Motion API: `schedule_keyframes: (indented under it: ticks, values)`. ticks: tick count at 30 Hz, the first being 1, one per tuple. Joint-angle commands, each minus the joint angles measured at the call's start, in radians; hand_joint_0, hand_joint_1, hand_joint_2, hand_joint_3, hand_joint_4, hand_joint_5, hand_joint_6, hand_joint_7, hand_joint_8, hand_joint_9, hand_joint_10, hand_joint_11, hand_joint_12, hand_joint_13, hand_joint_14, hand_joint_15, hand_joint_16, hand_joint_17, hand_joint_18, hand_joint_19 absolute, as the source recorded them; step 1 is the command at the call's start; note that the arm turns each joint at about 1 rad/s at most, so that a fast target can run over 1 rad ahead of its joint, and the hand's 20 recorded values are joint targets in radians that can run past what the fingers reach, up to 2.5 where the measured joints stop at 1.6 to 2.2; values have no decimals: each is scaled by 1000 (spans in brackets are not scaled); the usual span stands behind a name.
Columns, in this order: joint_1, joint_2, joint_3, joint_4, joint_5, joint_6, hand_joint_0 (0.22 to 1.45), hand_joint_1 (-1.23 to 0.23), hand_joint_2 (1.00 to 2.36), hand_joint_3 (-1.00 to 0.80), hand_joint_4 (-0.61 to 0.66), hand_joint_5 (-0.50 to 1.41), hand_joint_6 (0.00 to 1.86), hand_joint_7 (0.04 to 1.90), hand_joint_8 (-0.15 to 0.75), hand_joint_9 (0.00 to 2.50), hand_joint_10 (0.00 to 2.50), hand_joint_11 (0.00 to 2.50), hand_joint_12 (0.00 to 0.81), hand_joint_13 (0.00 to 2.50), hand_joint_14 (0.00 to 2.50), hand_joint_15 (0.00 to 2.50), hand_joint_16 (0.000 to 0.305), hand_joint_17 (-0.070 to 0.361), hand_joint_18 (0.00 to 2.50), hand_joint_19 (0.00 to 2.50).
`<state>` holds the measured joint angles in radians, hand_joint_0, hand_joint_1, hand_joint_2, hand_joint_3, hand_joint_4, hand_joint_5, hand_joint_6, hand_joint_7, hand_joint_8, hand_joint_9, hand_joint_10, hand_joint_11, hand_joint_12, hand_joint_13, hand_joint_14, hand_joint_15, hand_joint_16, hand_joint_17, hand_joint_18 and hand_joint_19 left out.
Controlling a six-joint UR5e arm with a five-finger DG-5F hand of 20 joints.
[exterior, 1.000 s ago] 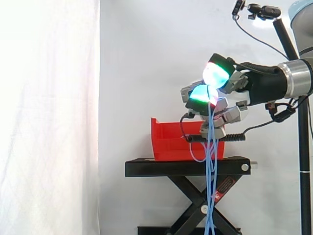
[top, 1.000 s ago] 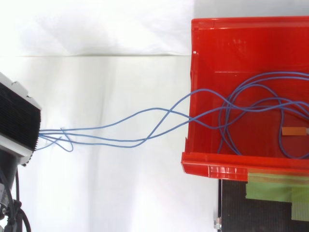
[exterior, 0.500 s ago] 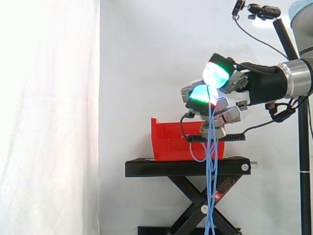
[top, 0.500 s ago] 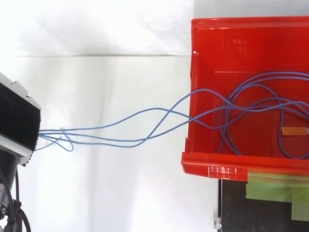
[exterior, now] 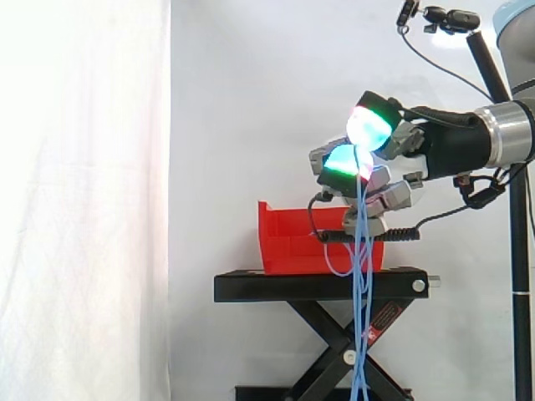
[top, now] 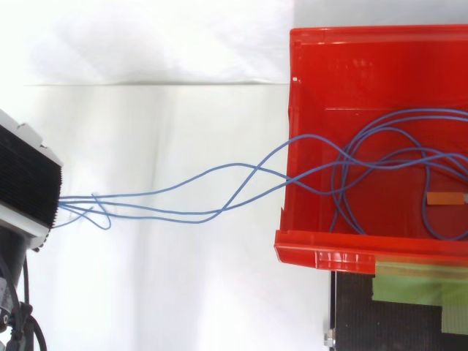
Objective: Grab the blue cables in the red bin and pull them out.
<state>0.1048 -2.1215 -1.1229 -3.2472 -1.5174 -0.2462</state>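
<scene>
My hand [exterior: 393, 159] hangs above and to the right of the red bin [exterior: 292, 246], its glowing fingertips [exterior: 343, 160] curled and pinching a bundle of thin blue cables [exterior: 361, 276]. In the side view the cables drop from the fingertips past the stand toward the floor, with a loop in front of the bin. From above, the blue cables [top: 219, 190] stretch from the hand [top: 25, 186] at the left edge across to the red bin [top: 322, 110], cross its left wall and coil inside.
The bin rests on a black scissor stand [exterior: 322, 286] before the white curtain. A small orange tag [top: 444, 198] lies in the bin among the coils. Green tape [top: 417, 281] marks the stand below the bin's front lip.
</scene>
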Motion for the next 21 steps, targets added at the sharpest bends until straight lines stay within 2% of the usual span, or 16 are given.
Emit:
schedule_keyframes:
  ticks: [1,21]
  values:
    - [0,0,0,1,0,-2,952,-937,1000,-1000,-106,628,1171,530,123,1430,16,1807,256,1570,4,1854,45,102,1102,1109]
    - [0,0,0,0,0,0,954,-941,1000,-1000,-97,642,1146,546,126,1453,17,1792,257,1566,5,1852,45,102,1117,1098]
